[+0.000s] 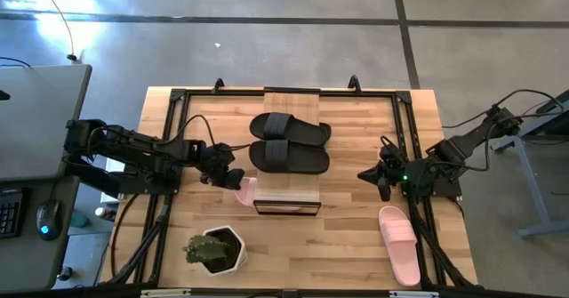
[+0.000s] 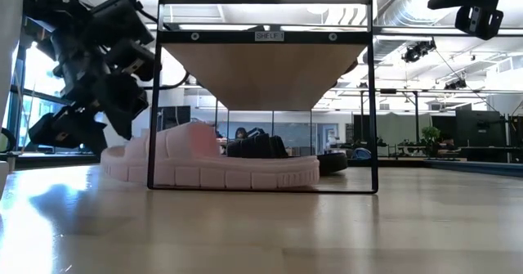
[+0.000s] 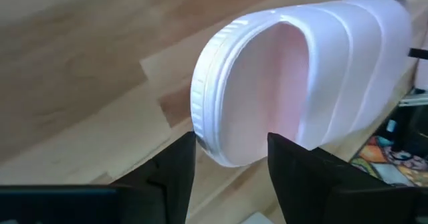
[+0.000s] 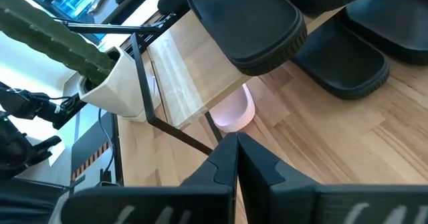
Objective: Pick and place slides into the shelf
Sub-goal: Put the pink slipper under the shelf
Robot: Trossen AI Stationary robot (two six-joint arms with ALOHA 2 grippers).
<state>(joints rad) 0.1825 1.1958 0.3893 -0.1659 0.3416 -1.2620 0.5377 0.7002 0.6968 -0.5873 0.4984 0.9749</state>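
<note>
The shelf (image 1: pixel 291 194) stands mid-table with two black slides (image 1: pixel 289 129) (image 1: pixel 289 158) lying side by side on its wood top. One pink slide (image 1: pixel 246 191) lies sole-down on the table, its heel half under the shelf (image 2: pixel 261 37) and its toe sticking out toward the table's left. My left gripper (image 1: pixel 228 177) is open at that toe (image 3: pixel 231 158). A second pink slide (image 1: pixel 398 243) lies flat near the table's right edge. My right gripper (image 1: pixel 378 179) hovers shut to the right of the shelf, touching nothing (image 4: pixel 234 144). My left gripper comes in from the table's left, slanting down, with one finger (image 3: pixel 179 164) on each side of the pink slide's toe end (image 3: pixel 221 154). The slide rests on the table. I cannot tell whether the fingers touch it.
A potted green plant (image 1: pixel 216 250) stands near the table's near edge, left of centre. Black frame rails (image 1: pixel 169 156) (image 1: pixel 411 156) run along the table's left and right sides. Bare wood lies between the shelf and the second pink slide.
</note>
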